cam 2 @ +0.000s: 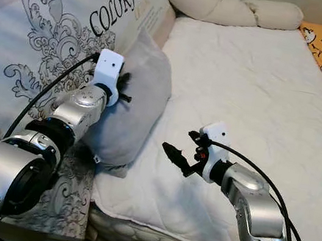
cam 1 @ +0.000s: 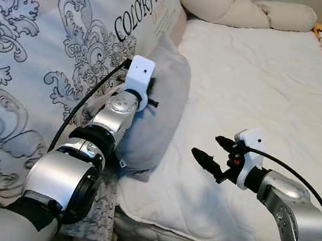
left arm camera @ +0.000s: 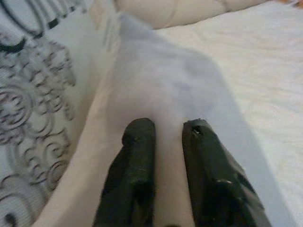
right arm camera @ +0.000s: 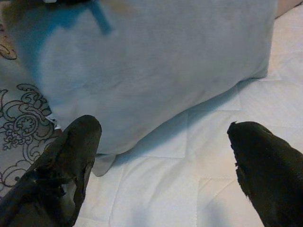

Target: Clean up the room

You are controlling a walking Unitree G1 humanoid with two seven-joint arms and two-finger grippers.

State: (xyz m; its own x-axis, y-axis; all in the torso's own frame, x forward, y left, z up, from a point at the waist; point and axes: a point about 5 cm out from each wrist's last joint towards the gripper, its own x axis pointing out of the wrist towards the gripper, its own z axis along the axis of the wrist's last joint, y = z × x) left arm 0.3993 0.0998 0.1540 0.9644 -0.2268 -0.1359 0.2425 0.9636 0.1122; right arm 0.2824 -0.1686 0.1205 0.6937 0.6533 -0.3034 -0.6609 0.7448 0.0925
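Grey pillow (cam 1: 162,105) propped on edge at the left side of the white mattress (cam 1: 263,100), leaning against a patterned quilt (cam 1: 31,43) (printed with scrollwork and lettering). Left gripper (left arm camera: 163,135) pressed against the pillow's upper face, fingers (left arm camera: 137,156) slightly open with no fabric pinched between them. Right gripper (cam 1: 214,154) hovering above the mattress just beside the pillow's lower edge, fingers (right arm camera: 71,156) spread wide, grasping nothing. Long cream bolster (cam 1: 247,11) at the mattress's far end.
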